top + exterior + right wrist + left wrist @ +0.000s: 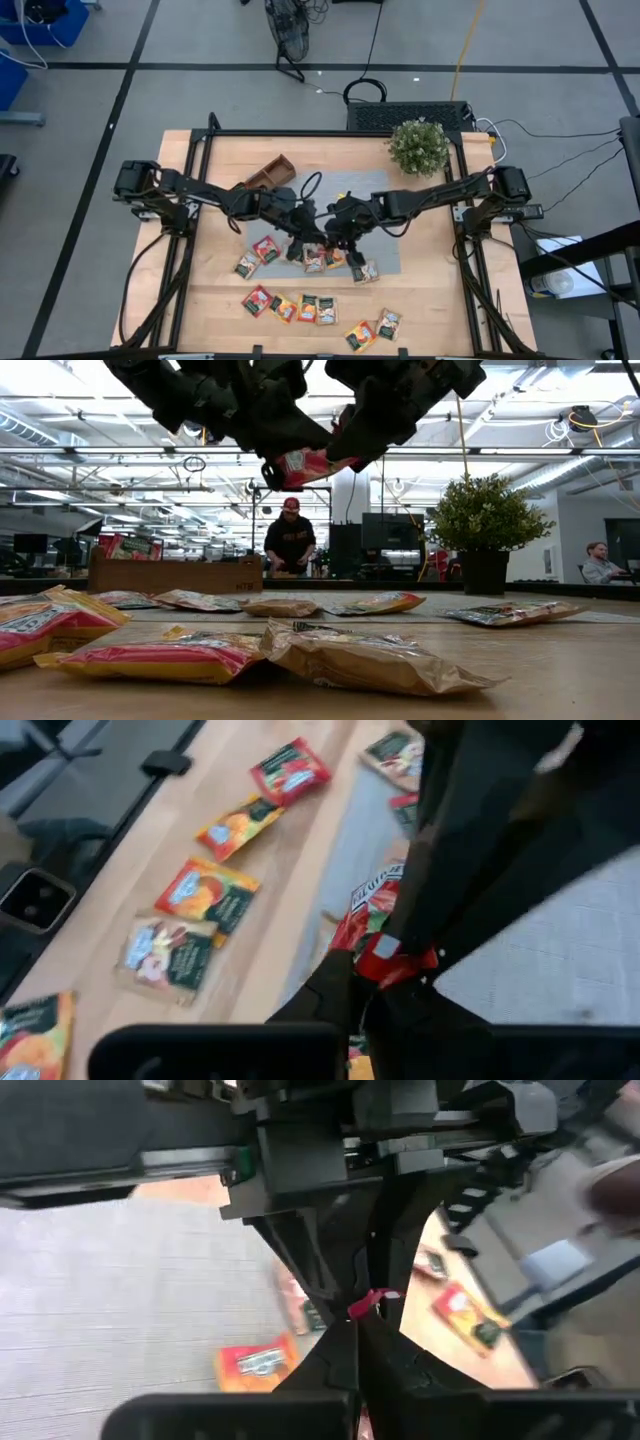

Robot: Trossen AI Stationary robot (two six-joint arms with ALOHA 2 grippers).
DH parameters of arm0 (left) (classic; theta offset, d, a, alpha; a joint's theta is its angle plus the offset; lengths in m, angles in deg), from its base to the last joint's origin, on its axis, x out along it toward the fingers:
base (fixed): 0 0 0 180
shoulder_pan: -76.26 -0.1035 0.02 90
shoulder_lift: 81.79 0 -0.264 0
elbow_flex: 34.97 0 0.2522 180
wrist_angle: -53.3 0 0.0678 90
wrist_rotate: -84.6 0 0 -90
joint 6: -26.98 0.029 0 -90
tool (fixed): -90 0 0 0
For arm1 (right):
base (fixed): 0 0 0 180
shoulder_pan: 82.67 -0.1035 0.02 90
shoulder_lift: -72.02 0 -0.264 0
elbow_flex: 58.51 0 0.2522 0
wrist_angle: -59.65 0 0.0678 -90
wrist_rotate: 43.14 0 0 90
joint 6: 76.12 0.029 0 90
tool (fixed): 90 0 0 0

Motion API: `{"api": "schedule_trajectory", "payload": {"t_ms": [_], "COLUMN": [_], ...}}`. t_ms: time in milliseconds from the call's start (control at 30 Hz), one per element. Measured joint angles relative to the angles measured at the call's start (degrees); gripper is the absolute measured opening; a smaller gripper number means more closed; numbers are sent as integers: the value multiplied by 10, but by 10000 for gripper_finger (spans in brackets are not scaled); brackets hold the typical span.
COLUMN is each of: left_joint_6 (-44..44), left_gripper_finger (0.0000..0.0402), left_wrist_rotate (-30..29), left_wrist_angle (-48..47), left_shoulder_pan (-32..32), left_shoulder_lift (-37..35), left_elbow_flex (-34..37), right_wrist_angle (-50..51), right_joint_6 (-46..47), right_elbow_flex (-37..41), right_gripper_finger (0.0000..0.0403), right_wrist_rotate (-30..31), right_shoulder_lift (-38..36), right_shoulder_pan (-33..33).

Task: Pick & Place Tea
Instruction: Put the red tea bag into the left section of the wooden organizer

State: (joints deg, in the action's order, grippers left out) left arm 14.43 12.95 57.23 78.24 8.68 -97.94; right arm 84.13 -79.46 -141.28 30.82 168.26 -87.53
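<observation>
A red tea sachet point(310, 464) hangs in the air above the grey mat point(372, 190), between my two grippers at the table's middle. My left gripper point(358, 1335) comes from the left and is shut on it. My right gripper point(372, 982) comes from the right and is shut on it too. Several more tea sachets, red, orange and yellow, lie flat on the mat's near edge point(322, 258) and on the wood nearer the front point(300, 308). The brown wooden tray point(270, 173) stands at the far left of the mat. My left gripper pinches a small edge of the red sachet point(372, 1302) between its two fingertips, slanting down from the table's left. The sachet is clear of the table. My right gripper pinches the opposite end of the same sachet point(384, 956) between its two fingers, slanting down from the table's right. The rest of the sachet point(372, 905) sticks out past the fingertips toward the other gripper.
A potted plant point(418, 146) stands at the far right corner. Loose sachets lie at the near right point(375, 328) and left of the mat point(258, 252). Beyond the table's far edge a person point(290, 540) stands in the room.
</observation>
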Motion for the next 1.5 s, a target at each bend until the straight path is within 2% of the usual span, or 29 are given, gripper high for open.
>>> {"api": "schedule_trajectory", "payload": {"t_ms": [200, 400, 567, 667, 800, 933, 1033, 1100, 1233, 1300, 1500], "left_joint_6": [77, 123, 183, 211, 222, 256, 277, 279, 279, 279, 274], "left_gripper_finger": [2, 1, 1, 1, 1, 0, 0, 0, 0, 0, 0], "left_wrist_rotate": [-147, -276, -361, -367, -371, -374, -362, -354, -350, -349, -332], "left_wrist_angle": [-83, -125, 0, 137, 320, 502, 611, 649, 659, 660, 659], "left_shoulder_pan": [25, 68, 109, 119, 118, 118, 117, 116, 113, 110, 97], "left_shoulder_lift": [-84, -149, -157, -158, -156, -155, -155, -156, -155, -155, -155], "left_elbow_flex": [-1, 3, 60, 121, 215, 297, 342, 360, 373, 373, 373], "right_wrist_angle": [77, 101, 65, 37, -62, -250, -427, -559, -772, -805, -776], "right_joint_6": [29, 26, 1, -24, -72, -92, -101, -102, -72, -61, -49], "right_elbow_flex": [1, 1, 1, 7, 40, 95, 151, 190, 237, 236, 188], "right_gripper_finger": [45, 59, 53, 46, 37, 29, 25, 24, 32, 47, 129], "right_wrist_rotate": [15, 77, 150, 209, 280, 274, 262, 235, 132, 104, 83], "right_shoulder_lift": [0, 0, 1, 1, 1, 1, 1, 1, 13, 19, 67], "right_shoulder_pan": [0, 2, -1, 1, 4, 18, 26, 33, 47, 49, 49]}}
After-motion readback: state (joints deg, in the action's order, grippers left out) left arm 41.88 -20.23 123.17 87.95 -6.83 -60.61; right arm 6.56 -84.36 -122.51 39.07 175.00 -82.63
